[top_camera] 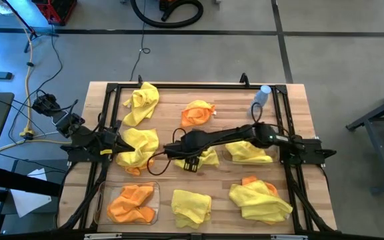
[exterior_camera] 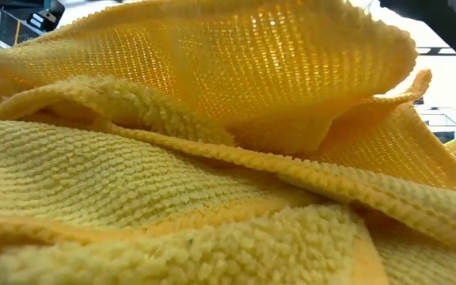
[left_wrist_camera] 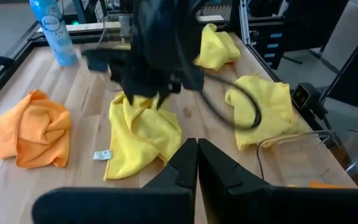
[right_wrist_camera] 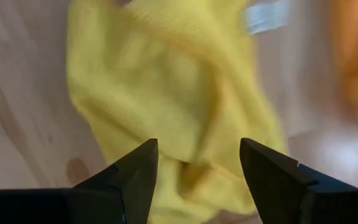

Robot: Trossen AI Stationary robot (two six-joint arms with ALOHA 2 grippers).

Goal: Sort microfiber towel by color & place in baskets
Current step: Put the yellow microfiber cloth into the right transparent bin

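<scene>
My right gripper (top_camera: 189, 160) reaches to the table's middle and hangs open over a crumpled yellow towel (top_camera: 207, 158). In the right wrist view its fingers (right_wrist_camera: 197, 168) stand on either side of that towel (right_wrist_camera: 166, 93), which has a white tag (right_wrist_camera: 266, 15); no touch shows. My left gripper (left_wrist_camera: 196, 162) is shut and holds nothing, at the table's left beside a yellow and orange heap (top_camera: 139, 148). A clear basket (top_camera: 100, 200) at the near left holds orange towels (top_camera: 133, 204). A second basket holds a yellow towel.
Loose towels lie around: yellow ones (top_camera: 141, 103), (top_camera: 192, 205), (top_camera: 249, 152), an orange one (top_camera: 199, 113), and a yellow heap with orange (top_camera: 260, 200) at the near right. A light blue bottle (top_camera: 262, 95) stands far right. A yellow towel (exterior_camera: 212, 158) fills the low view.
</scene>
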